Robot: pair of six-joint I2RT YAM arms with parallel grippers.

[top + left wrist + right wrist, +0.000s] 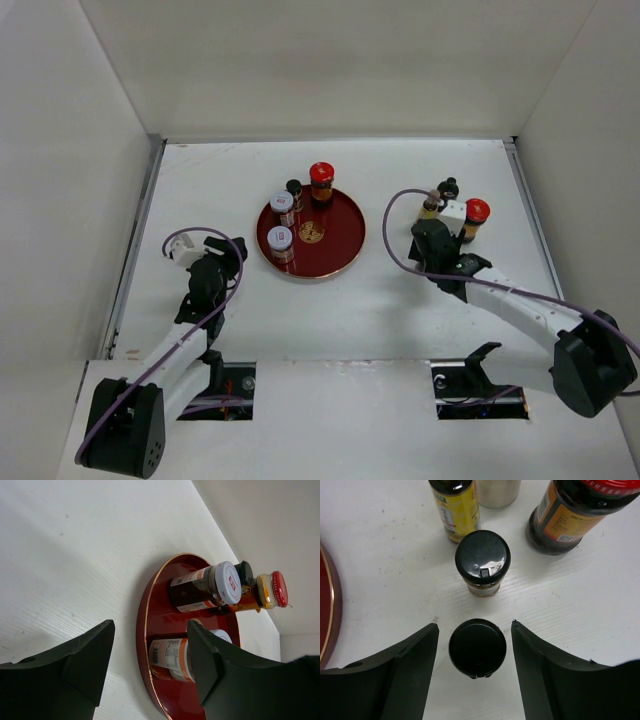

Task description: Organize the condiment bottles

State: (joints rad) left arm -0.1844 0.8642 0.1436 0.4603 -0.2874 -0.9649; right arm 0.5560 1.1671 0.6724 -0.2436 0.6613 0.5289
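The right end effector [475, 624] stands partly open astride a small round black-capped bottle [477, 647], with a gap on each side, on the white worktop [380, 555] right of the round red tray [343, 240]. The left end effector [151, 625] is open and empty.

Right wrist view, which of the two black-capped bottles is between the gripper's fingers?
The nearer black-capped bottle, flanked by both fingers; the other black-capped bottle stands beyond the fingertips.

**Red tray on a white table**

A round, glossy red tray with a thin gold rim [343, 252] is shown lying flat on a white, faintly grained tabletop [350, 320]. A small gold emblem [312, 234] is printed at its middle. The tabletop is enclosed on three sides by plain white walls [330, 60].
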